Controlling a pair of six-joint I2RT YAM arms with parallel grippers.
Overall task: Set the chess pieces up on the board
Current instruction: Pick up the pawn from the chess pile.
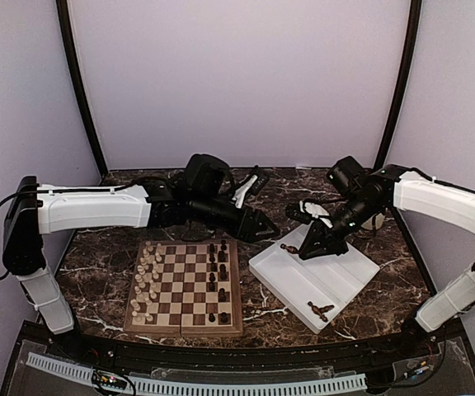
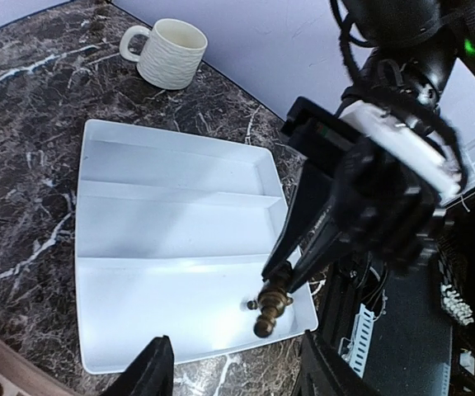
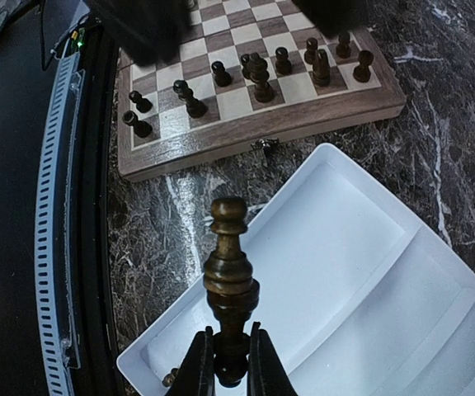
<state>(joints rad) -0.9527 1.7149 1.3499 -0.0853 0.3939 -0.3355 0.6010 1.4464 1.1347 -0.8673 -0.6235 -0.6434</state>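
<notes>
The board (image 1: 185,285) lies at centre left, with cream chess pieces (image 1: 146,280) along its left side and dark ones (image 1: 222,272) along its right. My right gripper (image 3: 230,363) is shut on the base of a dark piece (image 3: 230,272) and holds it over the white tray's (image 1: 336,268) left side. In the left wrist view that held piece (image 2: 272,300) hangs over the tray's corner. My left gripper (image 2: 237,375) is open with nothing between its fingers, just short of the held piece and between board and tray in the top view (image 1: 262,233). Two dark pieces (image 1: 320,310) lie in the tray.
A white ribbed mug (image 2: 170,51) stands on the marble beyond the tray's far end. The tray has three long compartments. The board's edge with its small clasp (image 3: 264,145) faces the tray. A black rail (image 1: 237,355) runs along the table's near edge.
</notes>
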